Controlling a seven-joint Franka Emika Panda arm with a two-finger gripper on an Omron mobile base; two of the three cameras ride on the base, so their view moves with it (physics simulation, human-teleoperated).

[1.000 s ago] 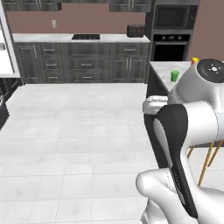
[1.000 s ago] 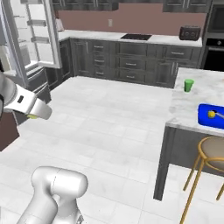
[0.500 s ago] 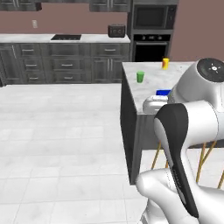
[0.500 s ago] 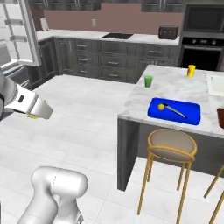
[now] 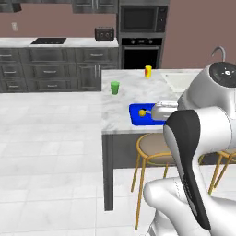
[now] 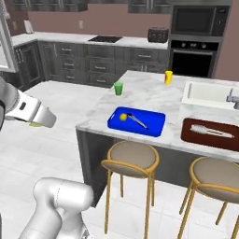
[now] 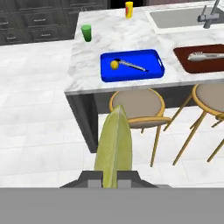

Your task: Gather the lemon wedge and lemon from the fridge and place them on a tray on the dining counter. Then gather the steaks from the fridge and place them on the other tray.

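My gripper [image 7: 110, 183] is shut on the lemon wedge [image 7: 114, 142], a pale yellow-green slice that stands up between the fingers. In the right base view the gripper [image 6: 46, 120] hangs over the floor, left of the dining counter [image 6: 154, 95]. A blue tray [image 7: 131, 75] lies on the counter's near edge and holds a small yellow lemon [image 7: 114, 64] beside a silver utensil. To its right sits a dark red tray [image 7: 205, 62] with tongs on it. Only the edge of the fridge door shows at the far left; the steaks are out of view.
A green cup [image 7: 86, 33] and a yellow cup [image 7: 129, 8] stand farther back on the counter, with a sink [image 6: 205, 93] at the right. Two round stools [image 6: 130, 156] stand under the counter's front edge. White tiled floor lies open to the left.
The base has driven and turned, so the whole picture has shifted: the dining counter with its trays has come from the right edge to the middle. The gripper keeps its hold on the wedge.
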